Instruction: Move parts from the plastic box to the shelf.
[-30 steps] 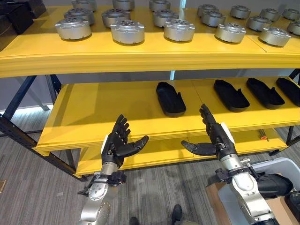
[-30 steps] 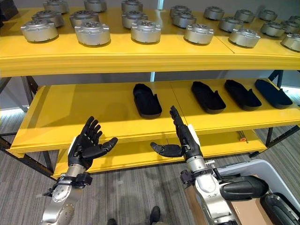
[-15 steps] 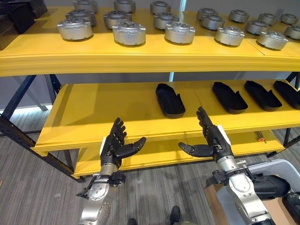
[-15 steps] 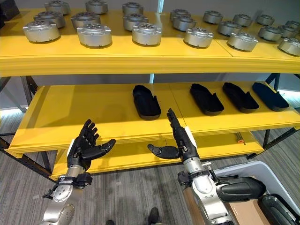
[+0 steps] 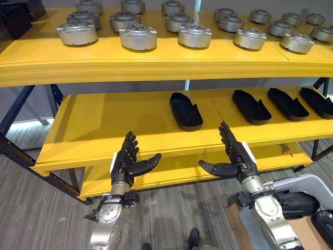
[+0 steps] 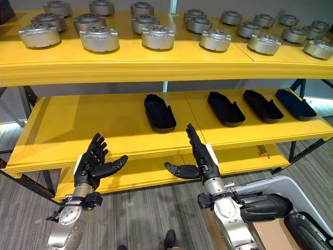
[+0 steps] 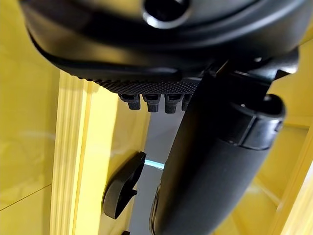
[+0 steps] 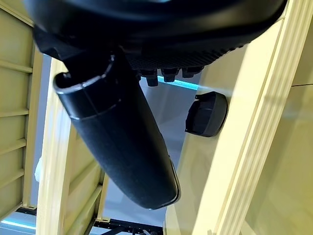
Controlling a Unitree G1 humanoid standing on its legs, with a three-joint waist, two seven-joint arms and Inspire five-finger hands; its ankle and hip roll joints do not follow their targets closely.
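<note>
So far, several black parts (image 5: pixel 186 110) already lie on the middle level of the yellow shelf (image 5: pixel 104 130): one near its centre and three more in a row toward the right end. The left hand (image 5: pixel 126 162) and the right hand (image 5: pixel 235 158) hover in front of that level's front edge, palms facing each other, fingers straight and thumbs out, holding nothing. Round metal parts (image 5: pixel 138 36) stand in rows on the top level. The plastic box (image 6: pixel 270 190) shows at the lower right beside the right arm, with at least one dark part in it, so I judge the task partly done, with another part to fetch.
</note>
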